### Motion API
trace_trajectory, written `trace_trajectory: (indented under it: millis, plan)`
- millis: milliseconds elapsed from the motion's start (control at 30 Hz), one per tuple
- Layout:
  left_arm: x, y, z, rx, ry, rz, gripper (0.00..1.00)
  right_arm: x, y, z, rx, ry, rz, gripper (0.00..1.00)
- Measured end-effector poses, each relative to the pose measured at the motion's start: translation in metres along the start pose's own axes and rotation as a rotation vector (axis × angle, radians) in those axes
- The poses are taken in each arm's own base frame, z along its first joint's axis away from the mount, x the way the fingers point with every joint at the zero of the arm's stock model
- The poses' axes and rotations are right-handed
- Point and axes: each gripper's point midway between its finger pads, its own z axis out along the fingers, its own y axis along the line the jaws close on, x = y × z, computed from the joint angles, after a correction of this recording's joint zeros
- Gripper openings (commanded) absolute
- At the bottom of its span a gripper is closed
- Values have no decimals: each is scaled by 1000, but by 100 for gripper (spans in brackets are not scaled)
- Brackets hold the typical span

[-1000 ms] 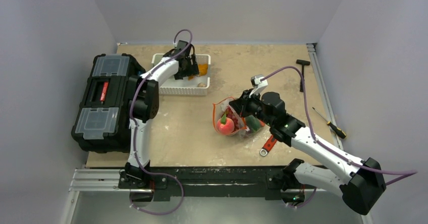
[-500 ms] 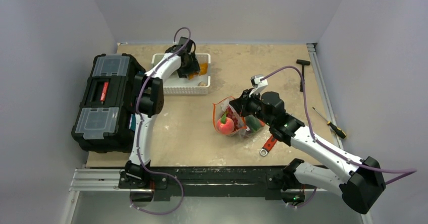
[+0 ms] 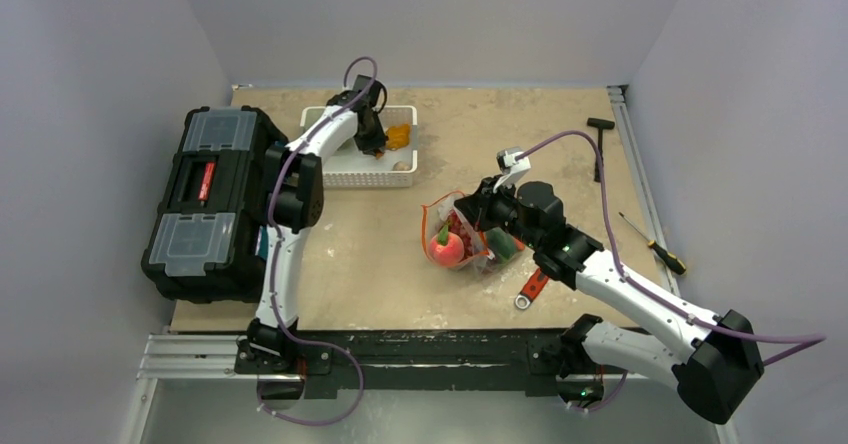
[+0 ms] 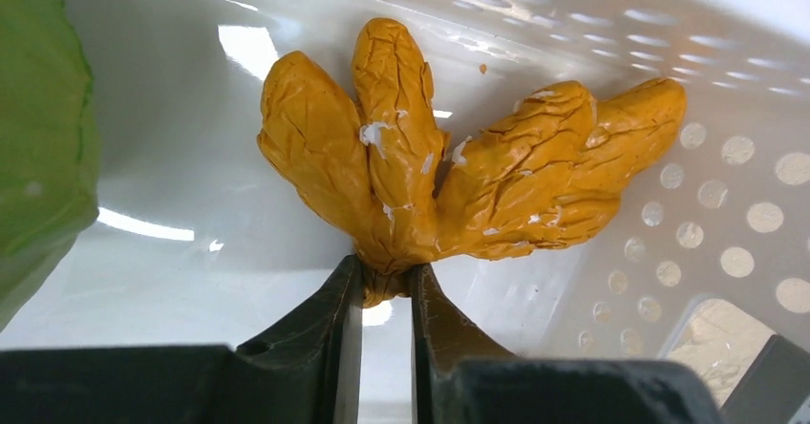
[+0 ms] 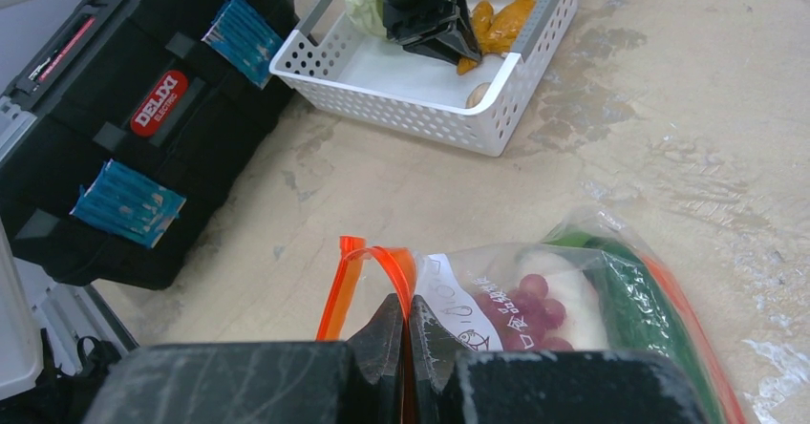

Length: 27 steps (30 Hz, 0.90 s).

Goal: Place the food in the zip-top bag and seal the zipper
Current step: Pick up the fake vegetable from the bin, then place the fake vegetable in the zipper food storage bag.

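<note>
In the left wrist view my left gripper is shut on the stem end of an orange, lobed piece of food lying in the white slotted basket. A green leafy piece lies at its left. From above, the left gripper reaches into the basket. My right gripper is shut on the zipper of the zip-top bag and holds its mouth up. Dark red grapes, a white piece and a green piece lie inside. A pink peach sits at the bag's mouth.
A black toolbox stands left of the basket. A red-handled wrench lies just right of the bag, a screwdriver and a black T-shaped tool farther right. A small tan item rests in the basket's near corner.
The left gripper has moved a little down inside the basket and its jaws have closed on the orange food's stem end. The right arm and the bag have stayed put.
</note>
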Motion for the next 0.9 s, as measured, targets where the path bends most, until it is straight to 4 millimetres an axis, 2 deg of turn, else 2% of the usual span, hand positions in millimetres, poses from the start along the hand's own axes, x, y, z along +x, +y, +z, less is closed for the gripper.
trace_trajectory:
  millis: [100,267,400,567,667,767,900]
  plan:
    - [2,3,-4,11,-22,14,1,0,0,0,2,0,0,0]
    - [11,19,-22,-14,-36,49,0,0,0,0,3,-1,0,0]
    - [-2,18,-50,-2,-94,78,0,0,-1,0,3,-1,0,0]
    - [-27,15,-105,31,-212,105,0,2,-2,3,9,5,1,0]
    - [-33,17,-136,42,-266,115,0,2,-4,5,19,9,1,0]
    - [-25,25,-162,49,-286,131,0,0,-5,6,28,4,1,0]
    - [5,33,-201,73,-269,179,0,-3,-4,7,28,1,1,0]
